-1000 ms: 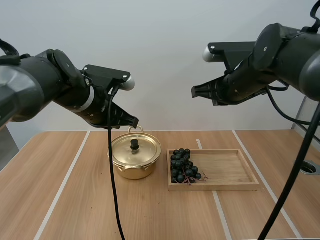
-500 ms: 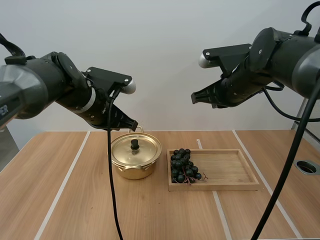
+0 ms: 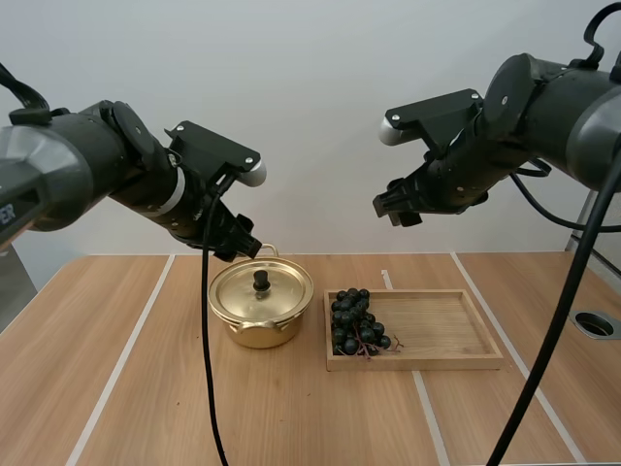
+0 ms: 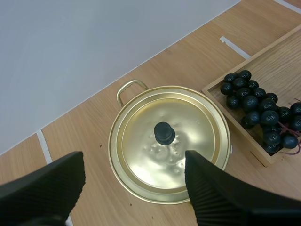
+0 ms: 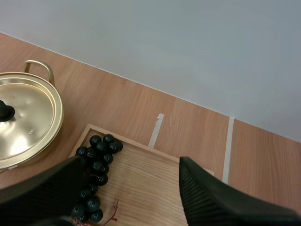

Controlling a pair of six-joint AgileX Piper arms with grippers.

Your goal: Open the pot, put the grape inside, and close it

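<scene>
High view puts the round gold-coloured metal pot [image 3: 257, 333] at the centre of the frame on the pale wooden bench [image 3: 116, 369], its shallow gold lid [image 3: 283, 291] seated and the small black knob [image 3: 261, 281] upright in the middle; I judge the lid light, stiff and slick, so the knob is the one sure place to pinch it; the bunch of dark round grapes [image 3: 357, 320] lies right of centre, in the left end of the shallow rectangular wooden tray [image 3: 456, 335], just beside the pot; I expect the bunch to be soft, lumpy and apt to shed berries, so I would take it gently across its thick middle or by the stem. My left tool [image 3: 245, 245] hangs left of centre, above the pot's far left rim and apart from the lid; left wrist view shows its ribbed black fingers [image 4: 51, 188] spread wide, released, with the knob between and below them. My right tool [image 3: 393, 207] sits upper right of centre, well above the tray; right wrist view shows its fingers [image 5: 211, 197] parted too, holding nothing, the grapes below and nearer one finger than the other.
</scene>
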